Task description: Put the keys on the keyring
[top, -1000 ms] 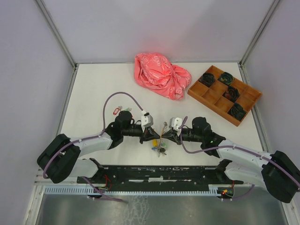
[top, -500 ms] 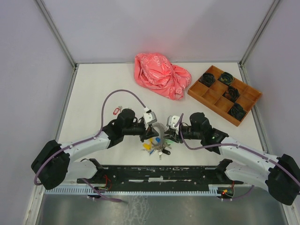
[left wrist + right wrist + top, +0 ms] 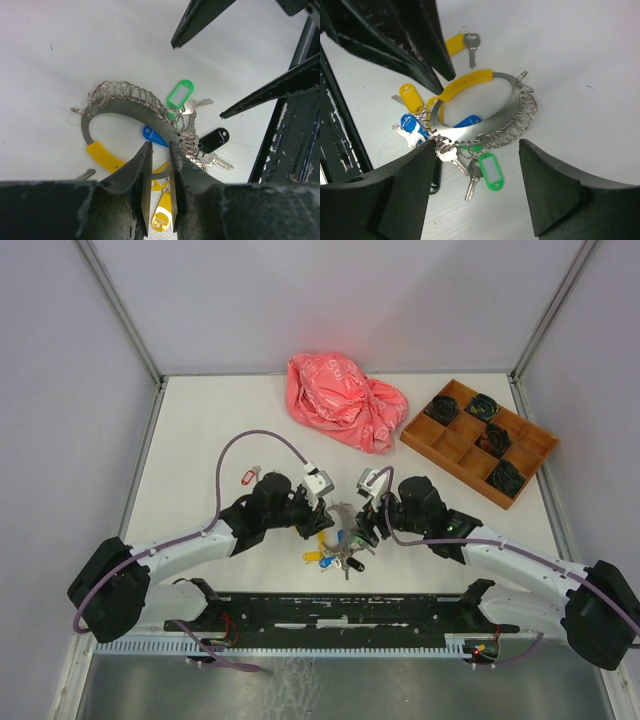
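No writing could be read on the tags; the green one's label window looked blank. The keyring [image 3: 90, 131] lay flat on the table [image 3: 200, 430], a thin grey metal band with one yellow section and small wire loops [image 3: 125, 92] threaded along it. Keys [image 3: 199, 104] with a green tag [image 3: 180, 93], blue tag [image 3: 152, 135], yellow tag [image 3: 410, 96] and black tag [image 3: 212, 140] clustered against it. The left pincer [image 3: 160, 146] hung over the keyring's yellow section, its fingers only narrowly apart with nothing showing in the gap. The right pincer [image 3: 477, 142] was spread wide above the keyring.
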`<state>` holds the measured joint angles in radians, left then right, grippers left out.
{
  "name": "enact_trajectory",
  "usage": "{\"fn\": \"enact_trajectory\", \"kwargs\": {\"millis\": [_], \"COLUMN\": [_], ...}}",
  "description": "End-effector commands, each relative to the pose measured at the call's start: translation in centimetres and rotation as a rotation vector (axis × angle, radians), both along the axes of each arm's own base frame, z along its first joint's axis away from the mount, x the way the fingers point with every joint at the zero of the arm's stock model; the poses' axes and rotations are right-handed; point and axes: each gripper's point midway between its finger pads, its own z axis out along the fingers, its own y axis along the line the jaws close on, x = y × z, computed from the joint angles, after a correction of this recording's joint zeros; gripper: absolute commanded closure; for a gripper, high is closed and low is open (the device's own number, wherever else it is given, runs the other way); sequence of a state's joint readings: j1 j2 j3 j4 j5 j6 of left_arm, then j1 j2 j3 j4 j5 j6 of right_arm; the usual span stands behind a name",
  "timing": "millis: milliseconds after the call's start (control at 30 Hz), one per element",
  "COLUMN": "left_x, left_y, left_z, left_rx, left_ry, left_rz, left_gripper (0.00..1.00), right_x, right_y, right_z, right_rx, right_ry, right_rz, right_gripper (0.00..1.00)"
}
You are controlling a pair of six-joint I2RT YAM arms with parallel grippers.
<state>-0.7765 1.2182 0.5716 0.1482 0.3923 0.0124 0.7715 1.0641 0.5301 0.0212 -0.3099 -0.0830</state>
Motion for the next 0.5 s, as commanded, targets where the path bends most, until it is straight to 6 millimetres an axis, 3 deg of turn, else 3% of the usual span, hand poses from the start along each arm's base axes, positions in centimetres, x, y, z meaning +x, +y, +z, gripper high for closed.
{"fn": "enact_trajectory", "kwargs": {"millis": [0,100,167,267,467], "left_x": [1.1,1.1,1.0,0.1,-0.2], "left_y": [0.0,-0.1,-0.5,-1.8,-3.7], "left_z": [0.3,0.2,0.4,0.6,-1.6], "left_rx": [-0.054,-0.073,-0.097,-0.142,-0.128], "left_ry": [0.082,0.148,0.213,0.327,0.487], "left_rz": [0.153,0.207,0.231,0.208,0.237], "left_gripper": [0.72,0.55,0.49,0.49,0.51], "right_x": [2.2,2.2,2.1,3.0,4.7], "right_y": [0.1,-0.2,-0.1,-0.9,-3.4], "right_z": [3.0,2.3,2.0,1.4,-0.3], "right_rx": [0.069,0.058,0.063,0.049,0.024], "right_ry": [0.081,0.113,0.121,0.135,0.180], "right_rz": [-0.206,-0.242,-0.239,-0.333,-0.554], "right_gripper": [0.16,0.02,0.00,0.00,0.00]}}
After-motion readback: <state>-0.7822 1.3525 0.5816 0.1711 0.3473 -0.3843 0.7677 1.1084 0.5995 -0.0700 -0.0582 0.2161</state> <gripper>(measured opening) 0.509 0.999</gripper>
